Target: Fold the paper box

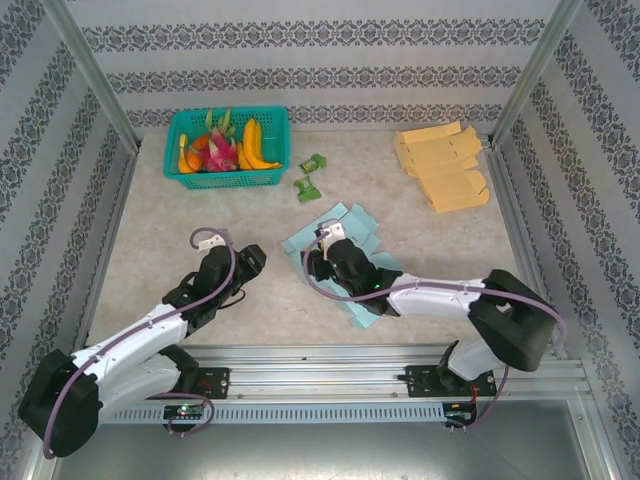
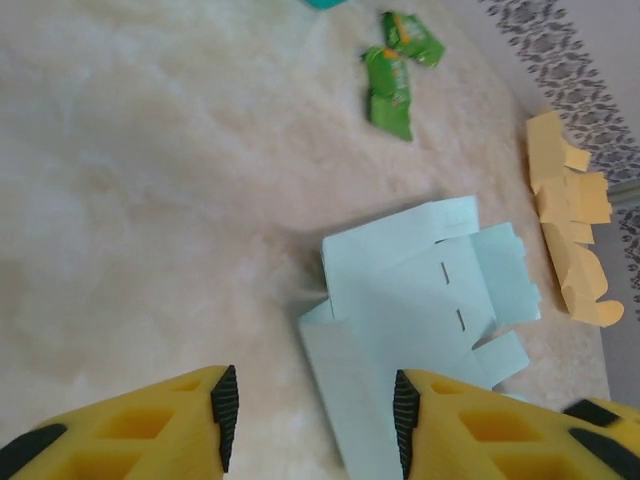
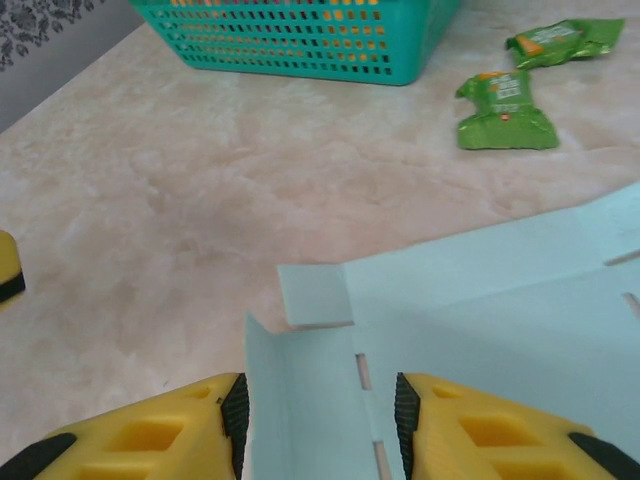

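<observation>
1 box (image 1: 347, 214), 2 pkts (image 1: 313, 163) (image 1: 307, 188) — 1 basket (image 1: 228, 180)

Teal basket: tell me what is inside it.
In the teal basket lie yellow bananas, a pink dragon fruit and something orange. Whatever lies beneath them is covered.

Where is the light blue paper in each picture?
Top view: light blue paper, centre of the picture.
Left wrist view: lower right, just past the left claw.
Right wrist view: lower right, reaching down to the right claw.
Shared landmark: green snack packets, beyond the paper everywhere.
</observation>
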Action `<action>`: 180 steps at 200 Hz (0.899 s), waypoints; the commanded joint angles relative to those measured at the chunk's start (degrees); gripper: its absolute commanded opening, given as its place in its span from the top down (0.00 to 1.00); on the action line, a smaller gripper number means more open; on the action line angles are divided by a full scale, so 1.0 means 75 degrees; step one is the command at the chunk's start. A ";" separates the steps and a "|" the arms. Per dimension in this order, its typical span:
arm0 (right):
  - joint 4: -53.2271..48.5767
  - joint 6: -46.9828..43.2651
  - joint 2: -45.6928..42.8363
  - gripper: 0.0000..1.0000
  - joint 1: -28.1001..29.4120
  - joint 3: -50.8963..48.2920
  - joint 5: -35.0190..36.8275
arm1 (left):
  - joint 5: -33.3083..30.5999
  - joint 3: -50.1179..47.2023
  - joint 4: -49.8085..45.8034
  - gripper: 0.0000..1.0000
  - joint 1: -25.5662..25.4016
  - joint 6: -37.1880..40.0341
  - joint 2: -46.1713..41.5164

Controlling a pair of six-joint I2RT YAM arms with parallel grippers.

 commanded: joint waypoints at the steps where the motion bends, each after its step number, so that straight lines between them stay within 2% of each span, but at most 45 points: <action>1: -0.0716 0.0199 -0.1154 0.55 0.0009 -0.0307 0.0816 | -0.0392 0.0412 -0.0514 0.43 -0.0554 -0.0729 0.0403; 30: -0.2000 0.0253 -0.2413 0.50 0.0016 -0.0791 0.1363 | -0.0572 0.1488 -0.0672 0.37 -0.1155 -0.1103 0.1975; 70: -0.2601 0.0328 -0.3901 0.42 -0.0026 -0.1540 0.1401 | -0.0295 0.2575 -0.0491 0.36 -0.1274 -0.1329 0.4193; 116: -0.3163 0.0243 -0.4736 0.39 -0.0049 -0.1729 0.1407 | -0.0416 0.3017 -0.0493 0.41 -0.1363 -0.1400 0.5186; 128: -0.3115 0.0229 -0.4765 0.38 -0.0049 -0.1754 0.1474 | -0.0432 0.3056 -0.0483 0.47 -0.1381 -0.1338 0.5318; 146: -0.3076 0.0182 -0.4674 0.34 -0.0084 -0.1722 0.1582 | -0.0507 0.3074 -0.0460 0.65 -0.1381 -0.1182 0.5391; 165: -0.3085 0.0132 -0.4496 0.26 -0.0194 -0.1538 0.1635 | -0.0699 0.3180 -0.0470 0.99 -0.1359 -0.0636 0.5256; 172: -0.3085 0.0094 -0.4408 0.21 -0.0289 -0.1405 0.1559 | -0.0845 0.3323 -0.0562 1.00 -0.1357 -0.0263 0.5131; 180: -0.3043 0.0012 -0.4304 0.20 -0.0425 -0.1283 0.1374 | -0.1032 0.3495 -0.0661 1.00 -0.1357 0.0286 0.4968</action>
